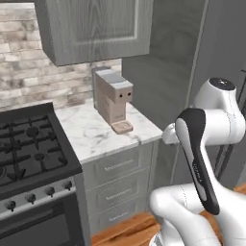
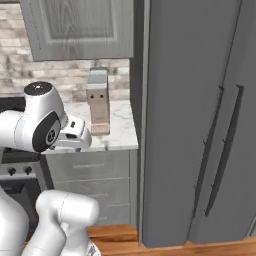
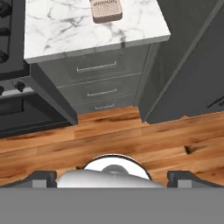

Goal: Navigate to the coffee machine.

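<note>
At the far left the black stove [image 1: 33,149] took up the corner, its burner grates and knobs facing the robot, and just to its right ran the marble counter [image 1: 91,132] over a stack of grey drawers [image 1: 120,185]. The coffee machine [image 1: 113,98] stood upright toward the back right of that counter, beneath the grey wall cabinet [image 1: 96,29] and close to the tall grey refrigerator [image 2: 200,120] that closed off the right side; from the hand camera its perforated drip tray [image 3: 106,10] sat at the top edge, with wooden floor [image 3: 109,131] between the base and the drawers. The gripper [image 3: 112,177] pointed down at the floor, its tips well apart with nothing between them, so it looked spread and empty. The base seemed nearly arrived but set slightly right of the machine, judging by the right base camera. Doing this step well would probably mean easing forward and a little left, squaring up to the counter, and stopping short of the drawers and refrigerator side.
</note>
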### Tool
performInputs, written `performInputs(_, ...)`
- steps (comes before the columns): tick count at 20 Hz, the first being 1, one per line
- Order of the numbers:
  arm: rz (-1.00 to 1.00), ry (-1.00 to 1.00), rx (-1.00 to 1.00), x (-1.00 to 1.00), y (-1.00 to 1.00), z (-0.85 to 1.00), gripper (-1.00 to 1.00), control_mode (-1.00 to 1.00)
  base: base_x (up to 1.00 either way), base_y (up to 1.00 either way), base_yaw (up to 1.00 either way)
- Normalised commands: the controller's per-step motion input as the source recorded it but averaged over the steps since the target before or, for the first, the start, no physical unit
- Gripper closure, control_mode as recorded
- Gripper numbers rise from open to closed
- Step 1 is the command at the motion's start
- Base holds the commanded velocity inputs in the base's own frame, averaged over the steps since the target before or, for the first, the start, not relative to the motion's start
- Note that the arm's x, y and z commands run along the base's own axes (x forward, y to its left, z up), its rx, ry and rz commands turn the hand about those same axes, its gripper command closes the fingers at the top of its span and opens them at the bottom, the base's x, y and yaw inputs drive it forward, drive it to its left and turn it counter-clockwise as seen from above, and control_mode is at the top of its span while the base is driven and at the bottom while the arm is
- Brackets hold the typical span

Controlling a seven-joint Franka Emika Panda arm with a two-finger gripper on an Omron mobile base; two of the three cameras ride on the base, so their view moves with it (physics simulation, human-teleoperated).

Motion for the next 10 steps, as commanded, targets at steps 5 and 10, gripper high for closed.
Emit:
performInputs(5,0.0,0.0,0.0,0.0,0.0,0.0,-1.0,1.0,0.95,0.02,0.12)
performInputs(10,0.0,0.0,0.0,0.0,0.0,0.0,-1.0,1.0,0.55,0.0,0.15)
